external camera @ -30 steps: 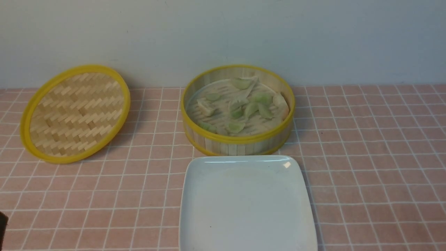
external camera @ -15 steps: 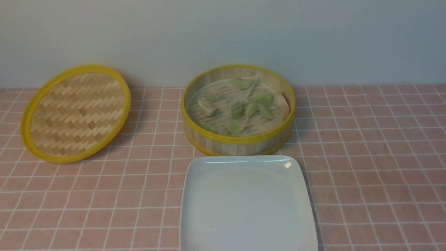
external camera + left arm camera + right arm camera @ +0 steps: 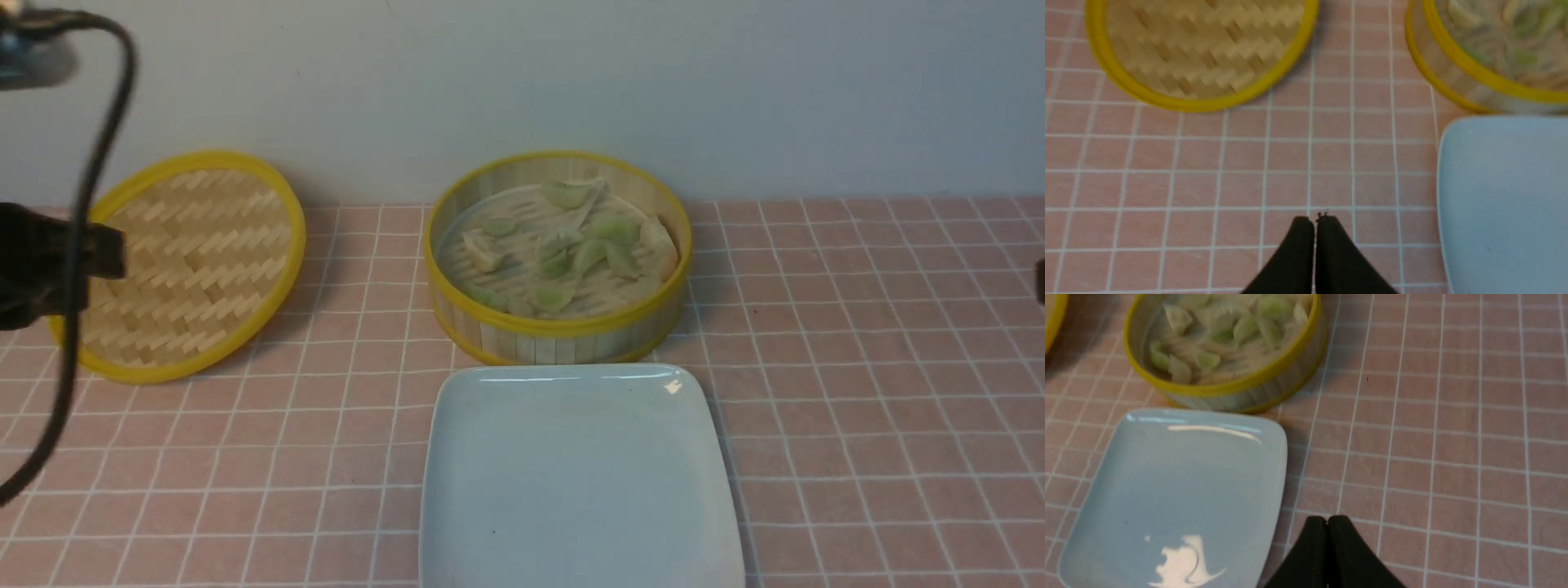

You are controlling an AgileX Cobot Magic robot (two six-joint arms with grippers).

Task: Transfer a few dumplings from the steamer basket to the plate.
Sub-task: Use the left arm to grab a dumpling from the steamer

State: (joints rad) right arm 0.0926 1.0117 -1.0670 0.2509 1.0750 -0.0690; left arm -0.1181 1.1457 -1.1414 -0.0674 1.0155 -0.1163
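Observation:
The steamer basket [image 3: 559,335] stands at the back middle of the table and holds several pale green dumplings [image 3: 588,253]. The white square plate [image 3: 571,474] lies just in front of it, bare. My left gripper [image 3: 1314,220] is shut and empty above the pink cloth, left of the plate [image 3: 1502,196] and short of the basket [image 3: 1453,69]. My right gripper [image 3: 1327,519] is shut and empty above the cloth, just off the plate's right edge [image 3: 1180,477], with the basket [image 3: 1249,392] and dumplings [image 3: 1245,328] beyond.
The flat woven yellow-rimmed lid [image 3: 180,265] lies at the back left, tilted toward the wall. My left arm's black body [image 3: 41,273] and its cable [image 3: 90,204] overlap the lid's left side. A pink checked cloth [image 3: 857,367] covers the table.
My left arm and its cable have come into the front view at the left edge. A dark sliver of the right arm has appeared at the right edge. Basket, plate and lid have not moved.

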